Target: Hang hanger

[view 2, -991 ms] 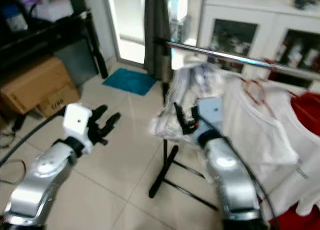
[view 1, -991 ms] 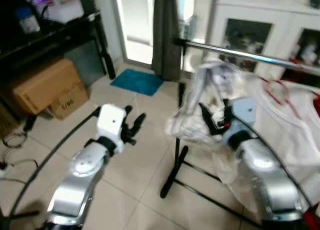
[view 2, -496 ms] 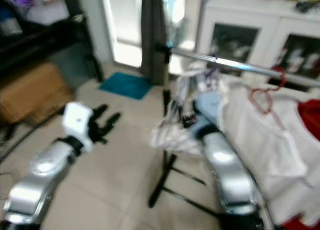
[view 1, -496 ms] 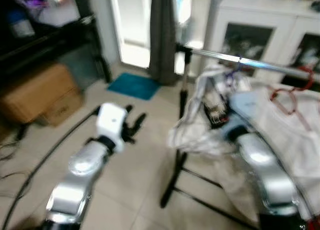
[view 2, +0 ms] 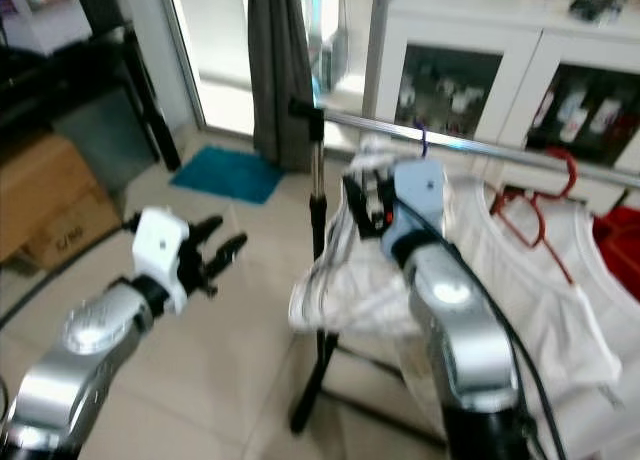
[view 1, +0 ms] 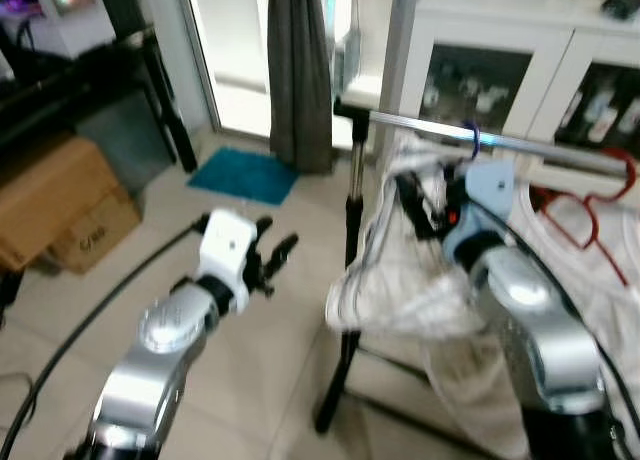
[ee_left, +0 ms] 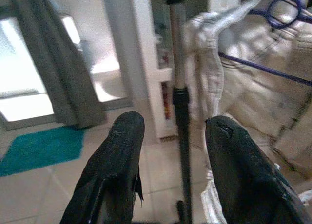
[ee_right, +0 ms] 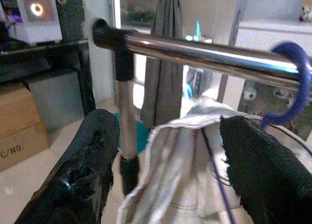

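Two pincers are showing here, and both are standing with fingers spread apart. The right pincer (ee_right: 165, 180) is hovering just under the chrome rail (ee_right: 204, 51) of the clothes rack, close to the rack's upright post (view 2: 318, 215), its fingers gripping nothing. The blue hanger (ee_right: 297, 83) is hooking over that rail right by the pincer, carrying a pale striped garment (view 1: 400, 280) that is draping down in front of the right arm. Further along the rail, a red hanger (view 2: 540, 205) is holding a white garment (view 2: 560, 310). The left pincer (view 1: 270, 260) is hanging out over the tiled floor (view 1: 270, 370), well apart from the rack, fingers pointing toward the post. Beyond it, a teal mat (view 1: 243, 174) is lying by the doorway, beside a grey curtain (view 1: 298, 70).
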You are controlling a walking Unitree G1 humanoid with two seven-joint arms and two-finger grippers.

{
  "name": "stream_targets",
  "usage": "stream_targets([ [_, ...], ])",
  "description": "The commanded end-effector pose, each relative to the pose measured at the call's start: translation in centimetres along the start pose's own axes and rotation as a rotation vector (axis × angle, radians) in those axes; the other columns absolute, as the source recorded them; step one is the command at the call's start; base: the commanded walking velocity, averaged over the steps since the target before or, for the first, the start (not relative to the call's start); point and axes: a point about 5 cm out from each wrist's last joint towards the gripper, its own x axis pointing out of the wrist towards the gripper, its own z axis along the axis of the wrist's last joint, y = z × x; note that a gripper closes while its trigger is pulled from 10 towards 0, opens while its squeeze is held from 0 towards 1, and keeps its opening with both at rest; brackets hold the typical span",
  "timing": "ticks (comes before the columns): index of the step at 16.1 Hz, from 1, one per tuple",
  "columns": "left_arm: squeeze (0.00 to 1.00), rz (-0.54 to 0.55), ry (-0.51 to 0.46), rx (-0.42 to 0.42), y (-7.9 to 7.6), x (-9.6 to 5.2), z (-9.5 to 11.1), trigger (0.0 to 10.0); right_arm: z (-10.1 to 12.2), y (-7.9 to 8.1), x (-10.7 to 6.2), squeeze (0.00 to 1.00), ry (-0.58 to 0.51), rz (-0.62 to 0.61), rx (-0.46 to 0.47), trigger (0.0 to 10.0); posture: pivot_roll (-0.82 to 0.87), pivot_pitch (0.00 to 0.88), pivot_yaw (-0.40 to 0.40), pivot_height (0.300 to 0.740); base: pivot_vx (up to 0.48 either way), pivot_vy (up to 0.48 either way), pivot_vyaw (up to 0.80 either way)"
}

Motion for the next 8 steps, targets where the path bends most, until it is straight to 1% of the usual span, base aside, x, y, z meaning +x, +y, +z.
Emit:
stream_targets([
  [1, 0.0, -0.096, 0.005, 0.009, -1.2, 0.1, 0.2, 10.0, -0.2, -1.3, 0.2, 0.0, 0.043, -0.034, 0.001, 10.0, -0.05, 0.032, 0.052, 0.74, 0.0, 0.0, 0.0],
  [4, 0.0, -0.199, -0.008, 0.033, -1.8, -0.4, 0.7, 10.0, 0.0, -3.2, 0.9, 0.0, 0.122, -0.116, -0.031, 10.0, -0.05, 0.032, 0.049, 0.74, 0.0, 0.0, 0.0],
  [6, 0.0, -0.228, -0.015, 0.03, -1.8, -0.5, 1.0, 10.0, 0.0, -3.4, 1.2, 0.0, 0.131, -0.107, -0.019, 10.0, -0.05, 0.033, 0.047, 0.74, 0.0, 0.0, 0.0],
  [8, 0.0, -0.315, -0.013, 0.022, -1.8, -1.0, 1.6, 10.0, 0.0, -3.9, 2.1, 0.0, 0.146, -0.098, 0.022, 10.0, -0.04, 0.035, 0.047, 0.74, 0.0, 0.0, 0.0],
])
